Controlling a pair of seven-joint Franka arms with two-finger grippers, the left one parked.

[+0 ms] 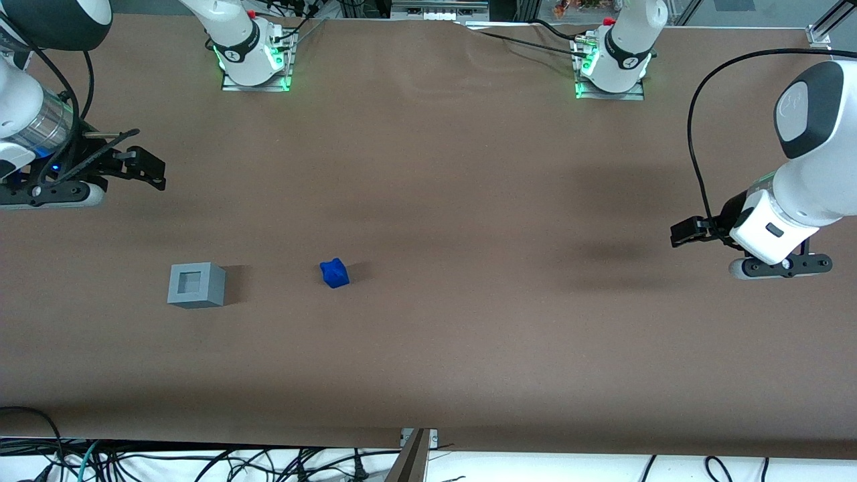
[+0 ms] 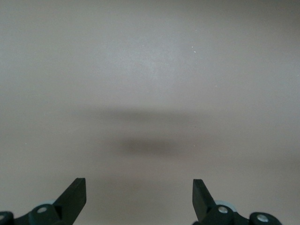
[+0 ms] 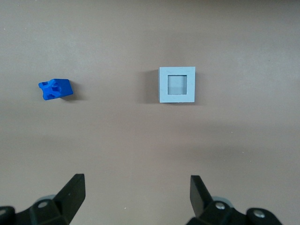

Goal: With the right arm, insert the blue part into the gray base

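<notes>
Front view shows nothing done yet: the blue part [image 1: 334, 273] lies loose on the desk [image 1: 469, 335], well apart from the gray base [image 1: 196, 284], whose square hole looks empty. Grasping, carrying and inserting all remain, since the end effector [image 3: 138, 190] hangs empty above the desk with fingers [image 3: 74, 190] apart. Its arm is cut off by the frame edge.

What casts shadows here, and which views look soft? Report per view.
Front view: small bright-blue plastic block and light-gray plastic cube each throw a short shadow beside them; the open black pincer hangs nearer to the camera. Right wrist view: sharp. Left wrist view: only a blurred shadow on the table.
</notes>
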